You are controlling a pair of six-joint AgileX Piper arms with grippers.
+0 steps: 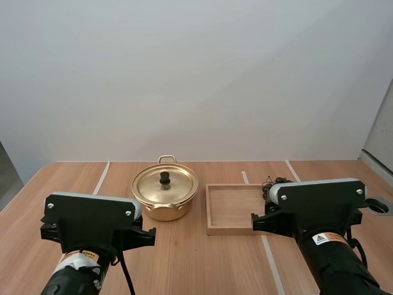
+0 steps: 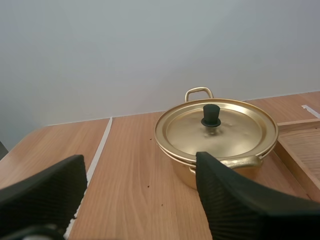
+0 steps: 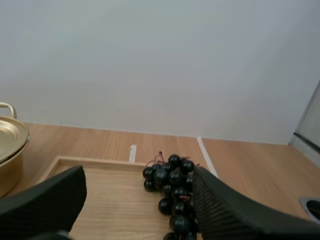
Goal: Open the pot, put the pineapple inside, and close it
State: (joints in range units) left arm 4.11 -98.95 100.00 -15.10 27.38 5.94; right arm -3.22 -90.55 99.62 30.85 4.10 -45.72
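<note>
The gold pot (image 1: 164, 200) stands mid-table (image 1: 196, 264), its lid (image 1: 175, 184) on. At its 3 o'clock lies the wooden tray (image 1: 230, 209), with dark grapes (image 3: 172, 192) at its 1 o'clock corner. The left gripper (image 2: 137, 162) at the pot's 7 o'clock and the right gripper (image 3: 139, 172) at the tray's 3 o'clock are both released, fingers apart, grasping nothing.

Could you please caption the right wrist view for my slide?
Open right gripper facing a wooden tray with dark grapes, pot beside.
</note>
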